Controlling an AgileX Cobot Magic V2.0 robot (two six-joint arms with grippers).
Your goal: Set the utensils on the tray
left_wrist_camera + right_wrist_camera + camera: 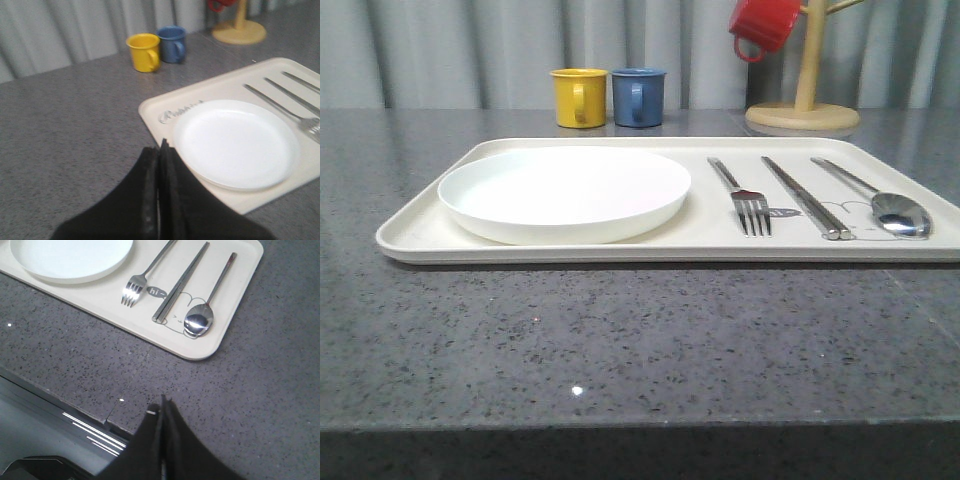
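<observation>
Front view shows me the fork (pixel 751 203), chopsticks (pixel 808 199) and spoon (pixel 900 213) lying side by side on the right half of the tray (pixel 410 238), beside the white plate (pixel 564 194). My left gripper (pixel 159 150) and right gripper (pixel 163 405) both have their fingers pressed together, holding nothing.

Cream tray (pixel 420 235), rabbit outline print; white plate (pixel 565 193); silver fork (pixel 744 199), chopsticks (pixel 807 198), spoon (pixel 890 205); speckled grey table (pixel 620 340).
</observation>
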